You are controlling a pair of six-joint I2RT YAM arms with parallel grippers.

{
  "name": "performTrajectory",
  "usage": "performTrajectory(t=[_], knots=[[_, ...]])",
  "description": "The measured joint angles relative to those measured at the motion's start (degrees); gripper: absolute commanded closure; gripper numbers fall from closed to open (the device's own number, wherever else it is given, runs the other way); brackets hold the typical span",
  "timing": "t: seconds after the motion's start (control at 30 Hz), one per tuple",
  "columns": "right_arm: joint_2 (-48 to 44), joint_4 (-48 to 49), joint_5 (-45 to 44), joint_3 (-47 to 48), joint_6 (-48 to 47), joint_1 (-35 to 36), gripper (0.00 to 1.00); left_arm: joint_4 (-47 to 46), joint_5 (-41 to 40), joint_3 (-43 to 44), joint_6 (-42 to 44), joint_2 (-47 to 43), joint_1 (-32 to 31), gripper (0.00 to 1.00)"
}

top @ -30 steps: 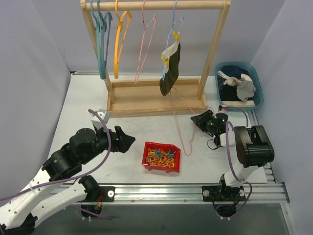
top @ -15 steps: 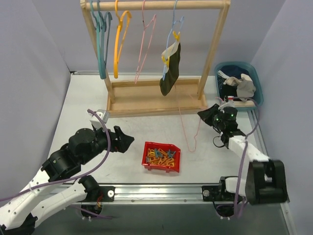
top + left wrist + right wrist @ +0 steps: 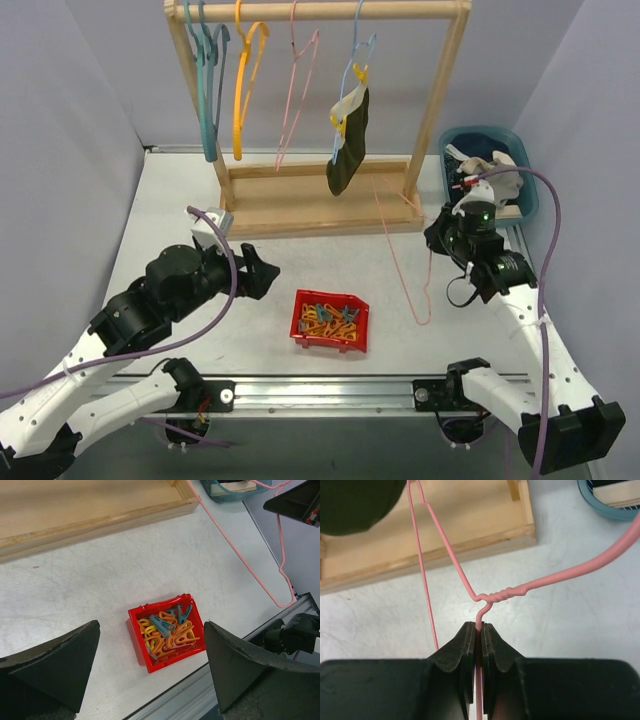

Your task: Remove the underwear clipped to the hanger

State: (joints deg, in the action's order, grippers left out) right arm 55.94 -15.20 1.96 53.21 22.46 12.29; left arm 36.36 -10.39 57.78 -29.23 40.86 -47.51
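right gripper (image 3: 478, 630) is clamped tight on the neck of the pink wire hanger (image 3: 502, 595), 3 o'clock on the table. left gripper (image 3: 265, 277) hangs wide open at 8 o'clock. wooden rack (image 3: 441, 90) at 12, dark underwear (image 3: 348, 140) clipped up under its rail. red clip bin (image 3: 328, 343) at 6.
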Motion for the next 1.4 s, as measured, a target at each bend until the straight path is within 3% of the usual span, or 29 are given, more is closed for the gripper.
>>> performTrajectory(t=[0.27, 0.5, 0.67, 0.9, 1.07, 1.4], knots=[[-7.82, -13.9, 1.09, 6.38, -2.82, 1.27, 1.0, -0.61, 4.83, 7.48, 5.86, 5.92, 0.11, 0.06], [-12.98, -24.06, 17.07, 12.83, -7.08, 1.31, 1.0, 1.99, 14.97, 16.09, 13.49, 13.05, 0.37, 0.06], [-14.21, -29.22, 27.5, 13.22, -9.01, 3.63, 1.0, 7.69, 20.35, 17.59, 17.31, 11.67, 0.39, 0.06], [-14.23, -30.51, 36.15, 12.92, -9.81, 13.03, 1.0, 15.78, 20.22, 17.66, 20.28, 1.36, 0.48, 0.06], [-14.23, -30.49, 39.43, 12.35, -10.29, 17.92, 1.0, 16.39, 22.01, 17.2, 20.98, -2.56, 0.48, 0.06], [-13.29, -30.42, 42.88, 13.33, -11.96, 19.32, 1.0, 19.21, 36.28, 15.85, 23.78, 7.15, 0.57, 0.06]])
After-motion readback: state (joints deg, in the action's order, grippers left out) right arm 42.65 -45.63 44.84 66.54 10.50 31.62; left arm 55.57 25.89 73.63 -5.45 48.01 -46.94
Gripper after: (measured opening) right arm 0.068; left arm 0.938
